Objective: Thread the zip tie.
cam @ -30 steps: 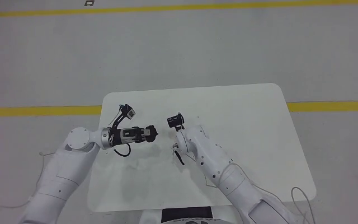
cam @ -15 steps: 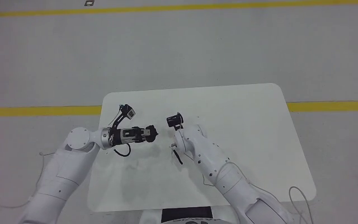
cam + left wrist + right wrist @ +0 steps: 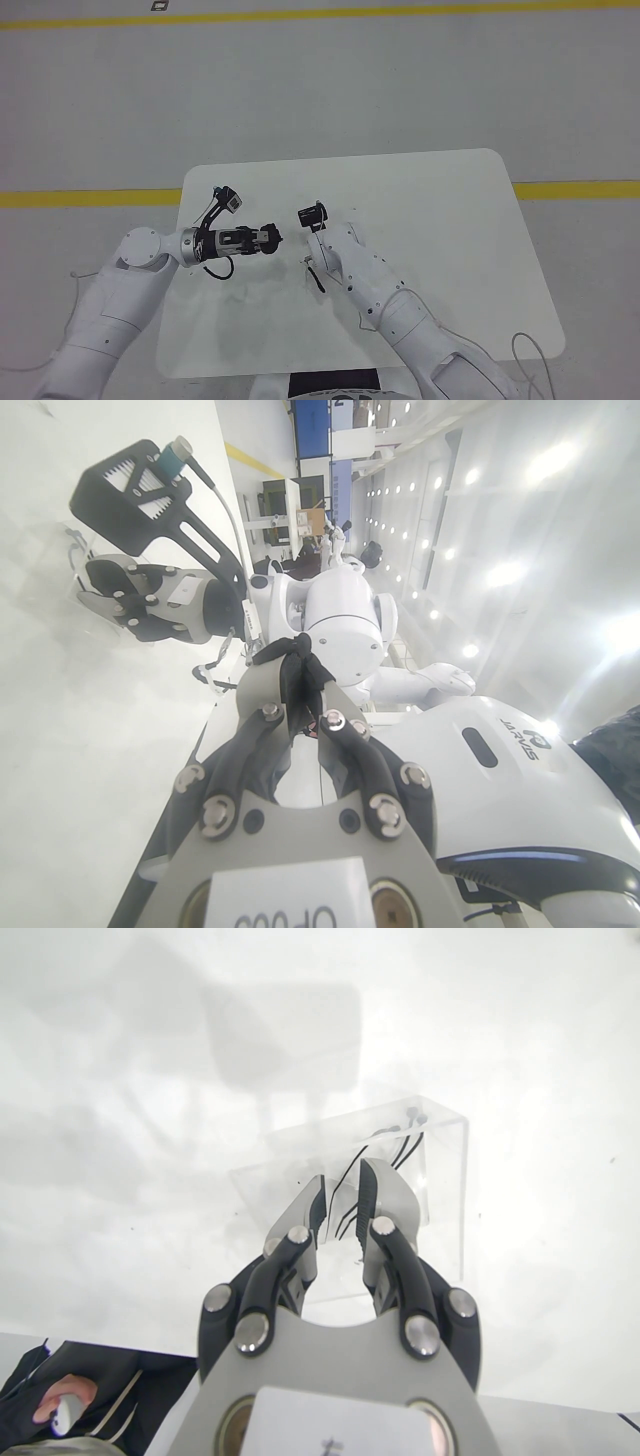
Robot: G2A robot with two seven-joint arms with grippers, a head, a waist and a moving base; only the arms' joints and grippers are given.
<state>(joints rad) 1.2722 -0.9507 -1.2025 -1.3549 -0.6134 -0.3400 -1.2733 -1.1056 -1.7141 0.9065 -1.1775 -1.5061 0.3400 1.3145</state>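
right gripper (image 3: 344,1175) part-open, fingers astride one zip tie (image 3: 331,1204) inside clear box (image 3: 445,1188) | left gripper (image 3: 300,690) clamped on black cloth (image 3: 299,657), well apart | risk: closing may miss the thin tie, snag neighbours just beyond the fingertips, or knock the box wall

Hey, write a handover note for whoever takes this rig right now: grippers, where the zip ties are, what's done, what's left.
Left gripper: shut on a black cloth bundle, above the table.
Right gripper: open, fingers at the clear box, either side of one black zip tie; other ties beside it.
Done: no tie gripped or threaded.
To do: close on the tie, lift it, thread it.
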